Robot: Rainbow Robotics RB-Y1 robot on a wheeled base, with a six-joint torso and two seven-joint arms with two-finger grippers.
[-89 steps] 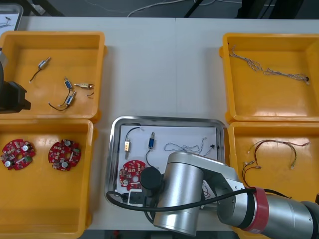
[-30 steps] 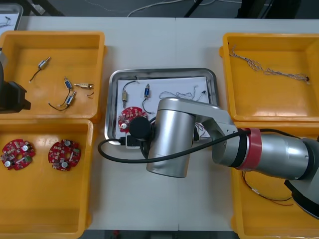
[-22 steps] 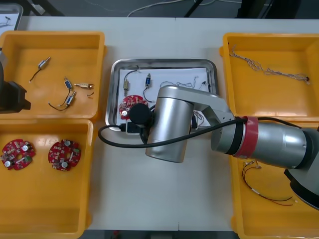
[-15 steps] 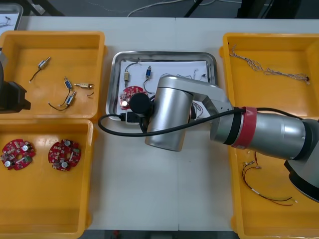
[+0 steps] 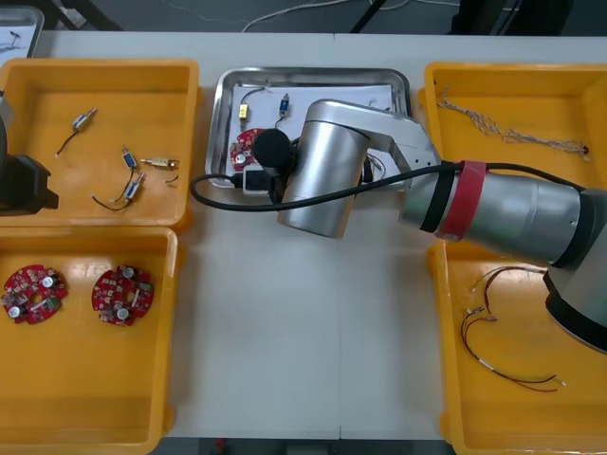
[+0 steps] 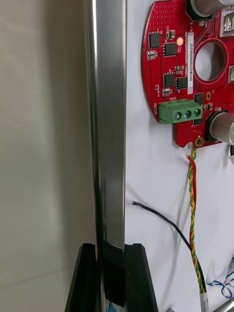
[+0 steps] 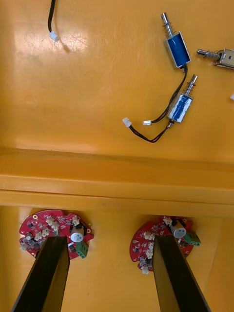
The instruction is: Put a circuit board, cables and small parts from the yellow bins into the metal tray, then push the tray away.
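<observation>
The metal tray (image 5: 313, 74), white inside, lies far out on the table between the two far yellow bins. It holds a red circuit board (image 5: 245, 147), two small metal parts (image 5: 244, 111) and cables. My right arm (image 5: 322, 171) reaches over its near right corner. In the right wrist view my right gripper (image 6: 109, 248) is shut on the tray's shiny rim (image 6: 109, 122), one finger on each side. Beside the rim lie the board (image 6: 168, 73), a red and yellow cable (image 6: 192, 209) and a black cable (image 6: 165, 224). My left gripper (image 7: 109, 239) hangs open over the left bins.
The far left bin (image 5: 142, 85) holds several small metal parts; the near left bin (image 5: 85, 379) holds two circuit boards (image 5: 34, 293). The far right bin (image 5: 512, 190) has blue and white cables (image 5: 503, 133), and the near right bin (image 5: 531, 427) has red and yellow cables (image 5: 503, 322).
My right arm has stretched forward and slid the tray, with its contents, from the near side of the table to the far side. The left arm has not moved.
</observation>
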